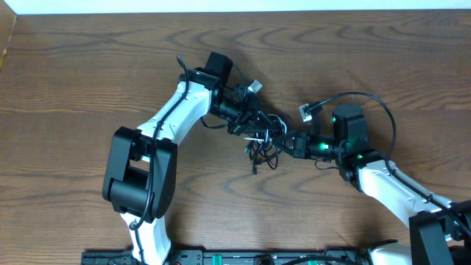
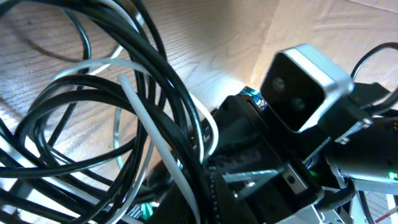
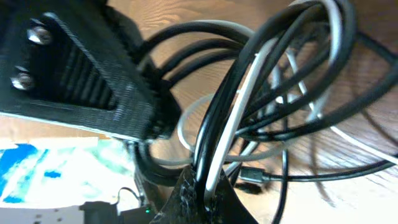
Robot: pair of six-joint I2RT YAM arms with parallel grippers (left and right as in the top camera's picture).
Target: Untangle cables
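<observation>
2 grippers meet over 1 knot at mid-table.

Overhead: the left gripper [image 1: 257, 126] and the right gripper [image 1: 289, 144] reach from opposite sides into the cables [image 1: 262, 146], a small snarl held up above the table [image 1: 88, 66] between them. From up here I cannot tell how wide either pair of jaws stands.

Left wrist: loops of black cable [image 2: 93, 99] cross the white cable [image 2: 146, 130] right at the lens, with the right wrist camera [image 2: 301, 87] just beyond. My left fingers are lost behind the strands, so I cannot tell whether they grip anything.

Right wrist: black and white strands funnel together into the dark fingertips [image 3: 186, 202] at the bottom edge, which look closed on them. A ridged finger [image 3: 81, 68], the left arm's by my judgement, sits just beside, and a small plug [image 3: 252, 176] hangs inside a loop.

My worry from here is that pulling apart while both strands are pinched together would cinch the knot rather than free it. The plug could snag in its loop, and the 2 grippers sit close enough to collide.

No container shows in any view.
</observation>
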